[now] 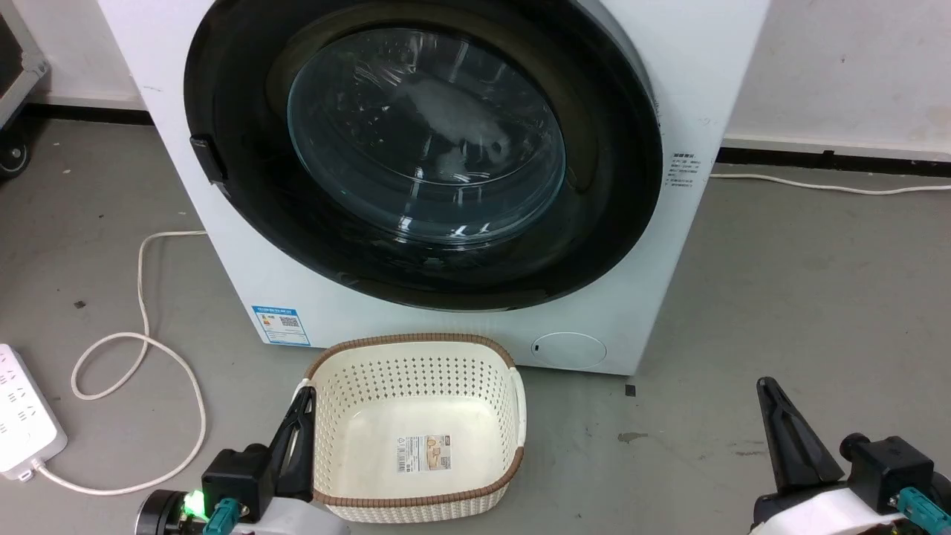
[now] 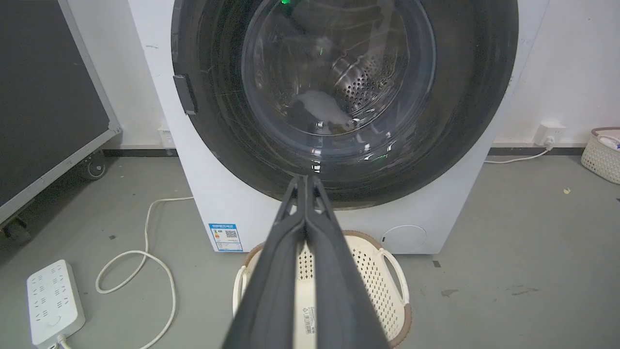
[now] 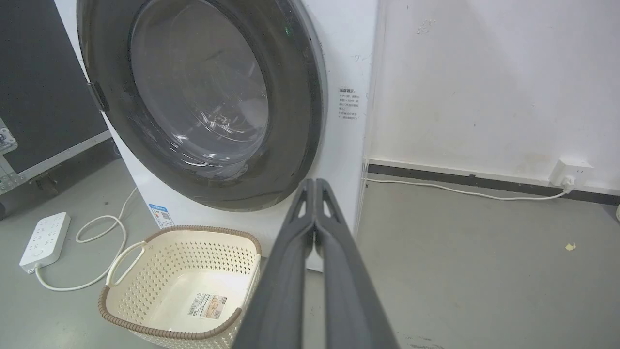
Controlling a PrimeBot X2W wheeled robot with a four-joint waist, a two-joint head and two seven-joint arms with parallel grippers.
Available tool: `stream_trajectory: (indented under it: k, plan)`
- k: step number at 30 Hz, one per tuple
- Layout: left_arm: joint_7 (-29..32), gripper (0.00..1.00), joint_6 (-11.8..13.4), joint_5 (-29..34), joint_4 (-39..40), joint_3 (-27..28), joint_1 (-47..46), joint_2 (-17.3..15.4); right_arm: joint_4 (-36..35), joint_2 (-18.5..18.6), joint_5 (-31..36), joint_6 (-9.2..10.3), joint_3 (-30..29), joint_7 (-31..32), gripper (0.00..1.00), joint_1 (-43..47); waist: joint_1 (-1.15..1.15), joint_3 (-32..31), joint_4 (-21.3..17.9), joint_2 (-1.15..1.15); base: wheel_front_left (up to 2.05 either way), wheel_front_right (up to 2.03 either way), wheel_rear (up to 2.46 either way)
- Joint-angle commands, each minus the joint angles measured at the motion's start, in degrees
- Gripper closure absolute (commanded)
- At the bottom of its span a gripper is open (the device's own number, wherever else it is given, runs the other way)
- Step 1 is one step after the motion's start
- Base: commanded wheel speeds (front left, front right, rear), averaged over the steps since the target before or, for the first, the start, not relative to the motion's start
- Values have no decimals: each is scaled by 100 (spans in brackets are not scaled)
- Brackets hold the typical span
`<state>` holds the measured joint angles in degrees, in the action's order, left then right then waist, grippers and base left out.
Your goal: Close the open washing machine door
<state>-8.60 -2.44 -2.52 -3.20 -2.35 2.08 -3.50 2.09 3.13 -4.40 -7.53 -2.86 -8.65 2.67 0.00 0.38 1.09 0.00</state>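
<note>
The white washing machine [image 1: 691, 89] [image 2: 213, 203] [image 3: 344, 58] stands in front of me. Its round glossy black door [image 1: 609, 178] [image 2: 465, 97] [image 3: 295, 106], with a clear glass bowl centre, stands slightly open, its left edge out from the machine's front. Pale laundry shows behind the glass. My left gripper [image 1: 306, 394] [image 2: 305, 179] is shut, low at the left, beside the cream basket. My right gripper [image 1: 765, 386] [image 3: 315, 182] is shut too, low at the right over the floor. Both are well short of the door and hold nothing.
A cream perforated basket [image 1: 513, 401] [image 2: 387, 281] [image 3: 131, 300] sits on the grey floor right before the machine. A white power strip [image 1: 22, 423] [image 2: 53, 300] and looping cable [image 1: 141, 342] lie at the left. A black wheeled case [image 2: 43, 97] stands far left.
</note>
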Motion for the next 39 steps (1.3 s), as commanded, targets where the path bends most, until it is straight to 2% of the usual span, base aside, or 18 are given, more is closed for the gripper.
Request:
stream_trajectory:
  k: [1, 39]
  plan:
    - [23, 100, 33, 50, 29, 27, -72, 6, -38, -10, 51, 2, 19, 24, 100, -94, 0, -1, -1, 0, 0, 0, 0]
    - [468, 100, 146, 157, 184, 137, -144, 36, -129, -18, 258, 3, 161, 471, 100, -186, 0, -20, -59, 0, 0, 0, 0]
